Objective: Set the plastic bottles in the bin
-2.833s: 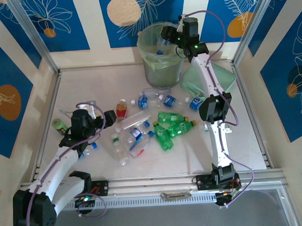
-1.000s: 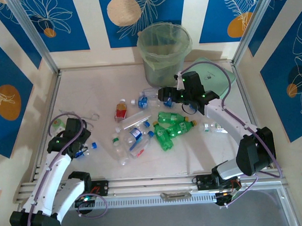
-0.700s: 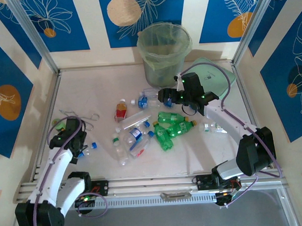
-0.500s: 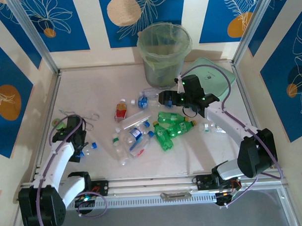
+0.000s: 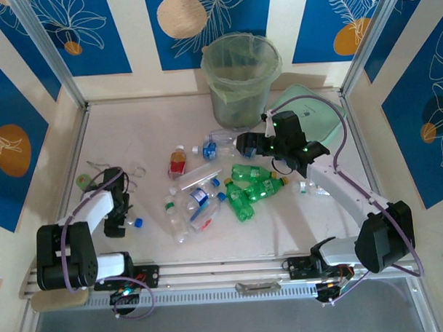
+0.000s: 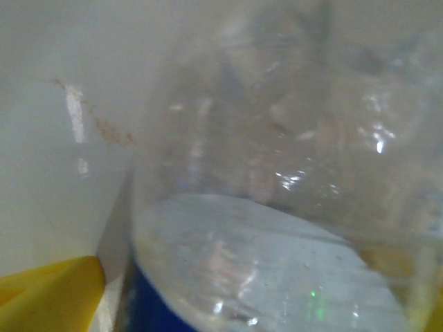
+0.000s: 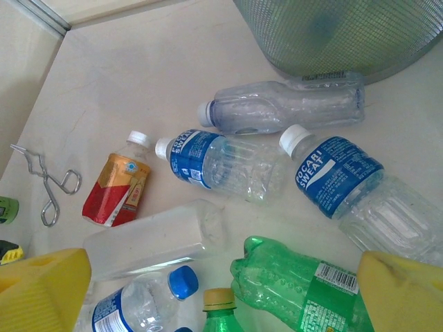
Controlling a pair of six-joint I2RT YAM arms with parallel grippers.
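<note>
Several plastic bottles lie mid-table: a red-labelled one (image 5: 178,162) (image 7: 116,189), clear blue-labelled ones (image 5: 217,146) (image 7: 214,162) and green ones (image 5: 255,187) (image 7: 311,283). The bin (image 5: 238,107) (image 7: 346,34), lined with a pale green bag, stands at the back. My right gripper (image 5: 244,145) (image 7: 221,297) hangs open above the green and blue-labelled bottles, touching none. My left gripper (image 5: 120,217) is low at the near left, open, its jaws astride a clear blue-labelled bottle (image 5: 130,224) (image 6: 277,207). That bottle is right against the left wrist camera, with one yellow finger (image 6: 48,294) beside it.
A mint-green lid (image 5: 318,111) lies right of the bin, under the right arm. Metal tongs (image 5: 131,173) (image 7: 48,190) and a green can sit near the left arm. Another clear bottle (image 5: 309,186) lies under the right forearm. Walls close in both sides.
The left arm has folded back towards the near left and come down over the blue-capped bottle. The right gripper has come down from the bin to above the pile.
</note>
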